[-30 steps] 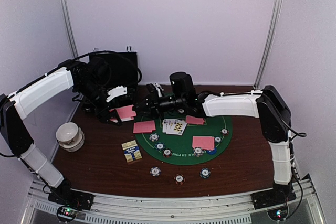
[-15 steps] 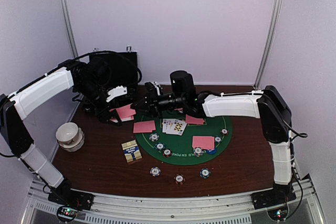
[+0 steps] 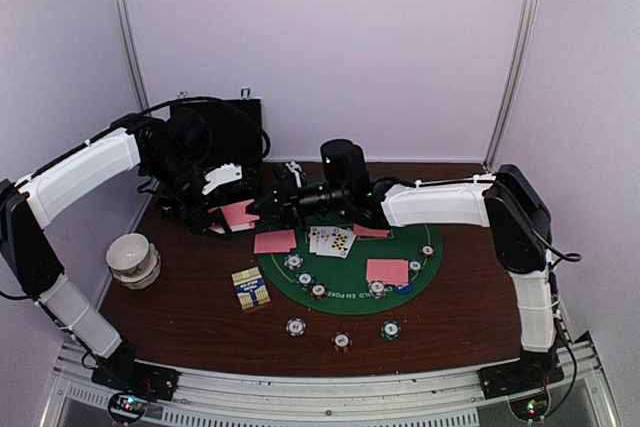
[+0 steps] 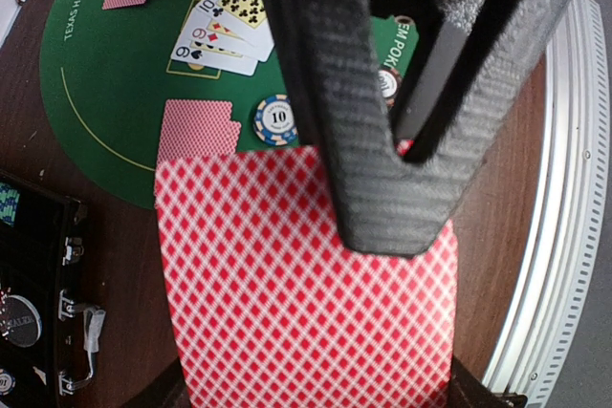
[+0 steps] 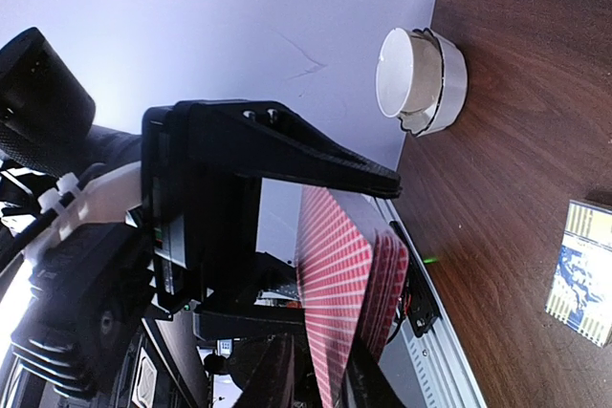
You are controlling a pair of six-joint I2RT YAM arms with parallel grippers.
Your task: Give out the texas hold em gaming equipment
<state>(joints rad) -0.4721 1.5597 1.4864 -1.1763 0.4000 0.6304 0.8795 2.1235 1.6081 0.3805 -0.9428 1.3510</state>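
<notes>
- The dark, glossy wooden table point(image 3: 180, 317) carries an oval green felt mat point(image 3: 345, 269) with white lettering along its rim.
- A black hinged case point(image 3: 215, 132) stands at the far left corner, partly hidden by the left arm.
- The left gripper point(image 3: 220, 209) clamps a stack of pink-backed cards point(image 4: 306, 332) with a diamond lattice, held above the wood just left of the mat. The right gripper's black finger point(image 4: 363, 140) lies across the top card and blocks much of the left wrist view.
- The right gripper point(image 3: 258, 203) is stretched across the mat to that stack. Its jaws seem to straddle the stack's edge, but the view is too dark to tell whether they pinch it.
- A ridged white bowl point(image 3: 133, 257) sits near the left edge.
- A blue-and-yellow card box point(image 3: 250, 287) lies beside the mat.
- On the felt are fanned face-up cards point(image 3: 332, 240) and flat pink-backed pairs point(image 3: 275, 242).
- Round striped-edge chips point(image 3: 295, 326) lie on the wood near the mat.
</notes>
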